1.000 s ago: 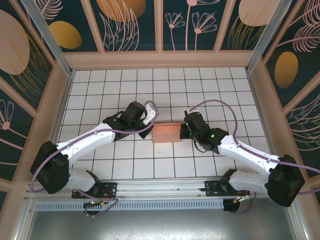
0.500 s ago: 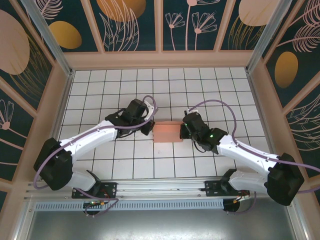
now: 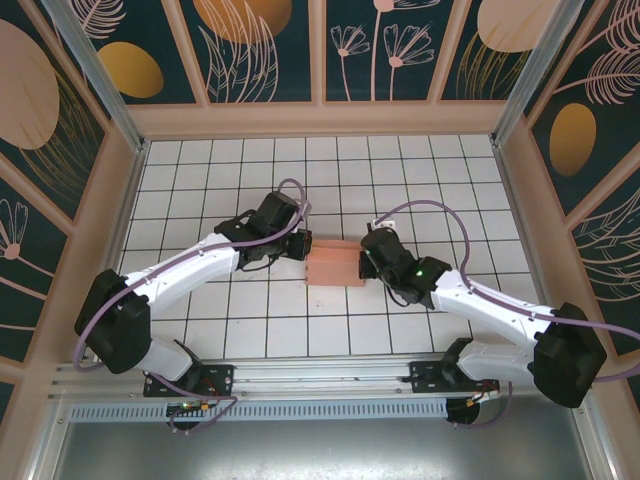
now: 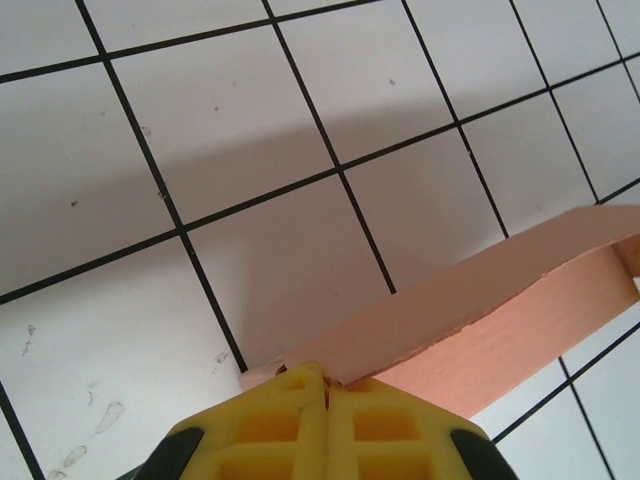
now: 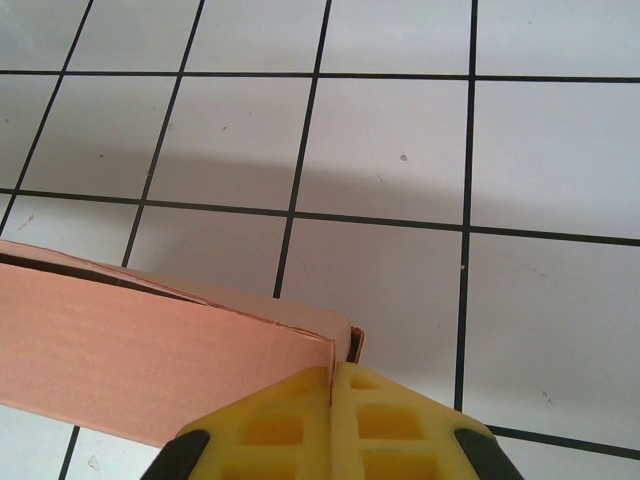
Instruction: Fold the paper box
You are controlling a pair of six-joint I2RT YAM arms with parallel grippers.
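The worktop [image 3: 200,180] is a grid of black-lined white tiles. Dark teal wall panels [image 3: 260,50] with leaf drawings and orange ovals, framed in pale wood, surround it; a metal rail [image 3: 320,372] lines its near edge.

The top camera sat high above and behind the arm bases [image 3: 190,380], looking steeply down over the whole surface [image 3: 200,180] to its far edge. The left wrist camera rode just behind the left tool [image 4: 325,385], the right one behind the right tool [image 5: 331,385]. Both looked down from close over the surface. All three views shared the box [image 3: 333,268] at mid-surface, one end per wrist view.
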